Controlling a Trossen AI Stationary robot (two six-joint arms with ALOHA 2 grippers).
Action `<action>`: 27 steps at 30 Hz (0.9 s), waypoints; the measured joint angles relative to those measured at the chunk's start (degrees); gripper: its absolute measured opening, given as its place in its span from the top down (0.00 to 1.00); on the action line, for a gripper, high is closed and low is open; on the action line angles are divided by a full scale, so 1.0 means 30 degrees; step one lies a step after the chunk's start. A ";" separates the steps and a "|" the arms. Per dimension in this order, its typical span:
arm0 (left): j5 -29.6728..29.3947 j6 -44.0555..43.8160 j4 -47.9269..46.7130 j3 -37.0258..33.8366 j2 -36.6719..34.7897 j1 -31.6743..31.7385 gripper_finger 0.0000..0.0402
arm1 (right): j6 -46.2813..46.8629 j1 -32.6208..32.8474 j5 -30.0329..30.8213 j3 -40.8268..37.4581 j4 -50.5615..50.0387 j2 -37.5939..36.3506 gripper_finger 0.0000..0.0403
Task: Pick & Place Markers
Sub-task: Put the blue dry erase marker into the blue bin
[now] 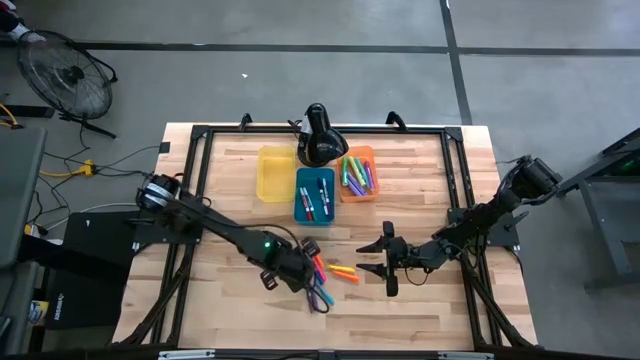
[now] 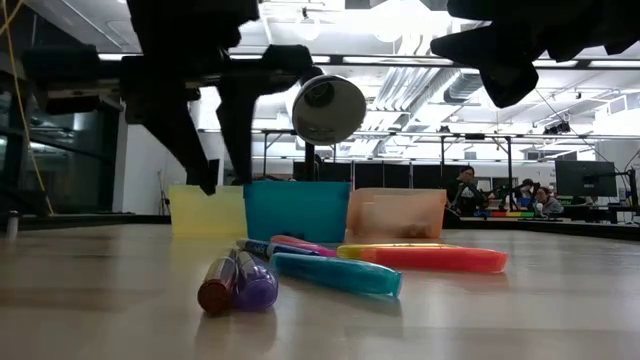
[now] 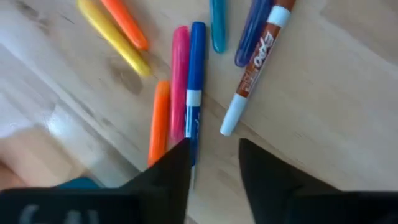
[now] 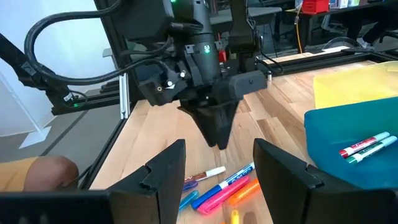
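The bench (image 1: 420, 310) is pale wood with visible grain and a smooth, faintly shiny finish. The markers (image 2: 340, 268) look like glossy smooth plastic. The three bins (image 2: 297, 210) are translucent plastic. The black frame (image 1: 200, 160) looks like matt metal.

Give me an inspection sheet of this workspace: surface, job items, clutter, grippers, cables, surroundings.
Surface: wooden table inside a black frame.
Job's things: loose markers lie in a cluster at the table's middle front; more lie in the blue bin and the orange bin; the yellow bin looks empty.
Clutter: a black camera stand behind the bins.
Grippers: left gripper hangs low over the loose markers, fingers apart, holding nothing; right gripper waits open beside the cluster.
Cables: yellow and black leads on the floor left of the table.
Surroundings: a floor fan; people seated in the room beyond.
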 joint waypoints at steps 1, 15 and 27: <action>0.0099 0.0189 0.0049 0.0006 0.0120 0.0166 0.65 | -0.0011 0.0000 0.0000 0.0000 0.0000 0.0000 0.56; 0.3552 0.2198 -0.1246 -0.0002 0.0256 0.3153 0.56 | -0.0003 0.0000 -0.0015 0.0000 -0.0417 0.0000 0.56; 0.2938 0.3246 -0.0830 0.0013 0.1414 0.2726 0.62 | 0.0359 -0.0007 -0.0030 -0.0007 -0.0863 -0.0007 0.56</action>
